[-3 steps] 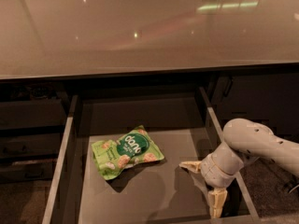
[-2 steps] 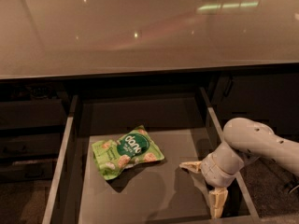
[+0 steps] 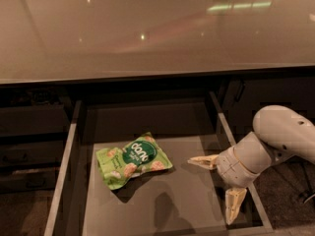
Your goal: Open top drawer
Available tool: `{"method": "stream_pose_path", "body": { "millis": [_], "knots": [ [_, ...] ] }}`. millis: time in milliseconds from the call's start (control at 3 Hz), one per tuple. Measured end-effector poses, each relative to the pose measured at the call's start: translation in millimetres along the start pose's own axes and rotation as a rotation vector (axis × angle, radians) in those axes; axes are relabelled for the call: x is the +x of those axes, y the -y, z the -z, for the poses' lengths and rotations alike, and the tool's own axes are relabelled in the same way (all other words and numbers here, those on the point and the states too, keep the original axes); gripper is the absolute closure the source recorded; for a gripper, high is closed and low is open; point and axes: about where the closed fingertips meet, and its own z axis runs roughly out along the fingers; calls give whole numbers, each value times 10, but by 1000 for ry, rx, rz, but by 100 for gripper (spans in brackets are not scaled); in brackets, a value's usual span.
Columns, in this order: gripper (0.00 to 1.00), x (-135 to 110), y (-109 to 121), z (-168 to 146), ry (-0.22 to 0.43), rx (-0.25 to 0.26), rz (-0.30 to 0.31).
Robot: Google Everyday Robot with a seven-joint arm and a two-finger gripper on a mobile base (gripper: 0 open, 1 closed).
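Gripper [image 3: 210,191]: lower right of frame, fingers spread wide, holding nothing, above the right side of the drawer floor | top drawer [image 3: 63,176]: standing open, centre to bottom of frame, under the glossy countertop [image 3: 147,28] | green snack bag [image 3: 134,160]: flat on drawer floor, left of gripper, apart from it

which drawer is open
The wide top drawer, pulled out, green bag inside; narrower drawers at left are shut. Open claw hangs over its right side.

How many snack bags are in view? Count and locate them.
1: a green snack bag lies on the top drawer floor, left of centre; gripper, open, hovers at its right side.
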Motion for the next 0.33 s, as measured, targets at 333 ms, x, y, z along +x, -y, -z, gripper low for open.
{"method": "stream_pose_path", "body": {
  "millis": [333],
  "knots": [
    [0,9,-2,-14,-1,-3,0]
  ]
}}
